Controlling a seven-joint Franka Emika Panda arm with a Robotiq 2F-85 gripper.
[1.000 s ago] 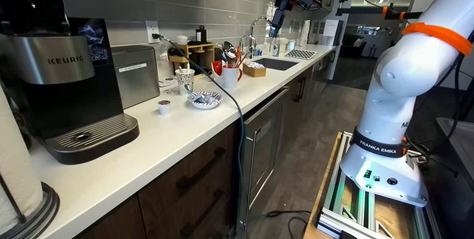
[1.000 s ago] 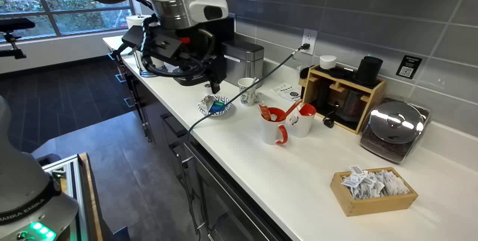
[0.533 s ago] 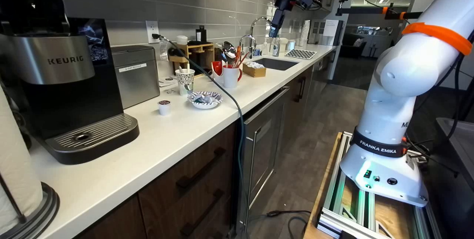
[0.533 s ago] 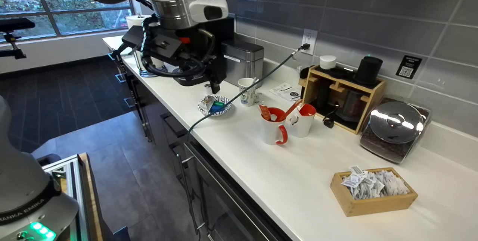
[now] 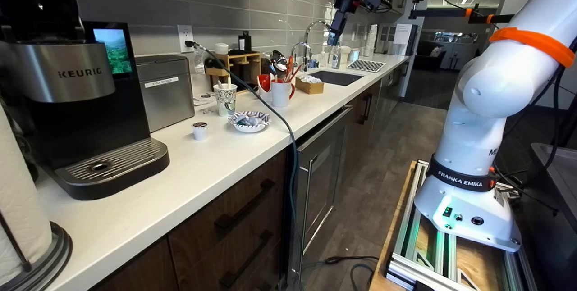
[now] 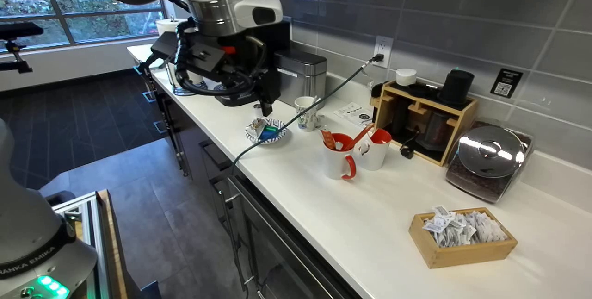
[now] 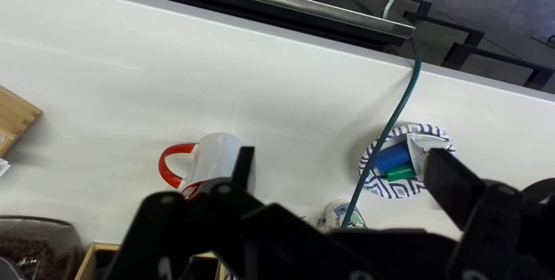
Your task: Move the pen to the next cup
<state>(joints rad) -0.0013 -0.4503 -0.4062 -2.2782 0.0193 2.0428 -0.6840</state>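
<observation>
We see the end effector [image 7: 341, 154] spread wide over the counter [image 7: 286, 93], gripping nothing. In an exterior view, a red stick [image 6: 360, 136] leans in the red-handled mug [image 6: 335, 165], just beside another white mug [image 6: 373, 155]; we cannot tell whether that stick is the pen. A wooden box [image 6: 465, 256] nearby holds white packets [image 6: 488, 229].

Kitchen, Keurig coffee maker [image 5: 85, 120], white counter [image 5: 216, 158], inset sink [image 5: 338, 77], grey tiled wall [image 5: 216, 7]
</observation>
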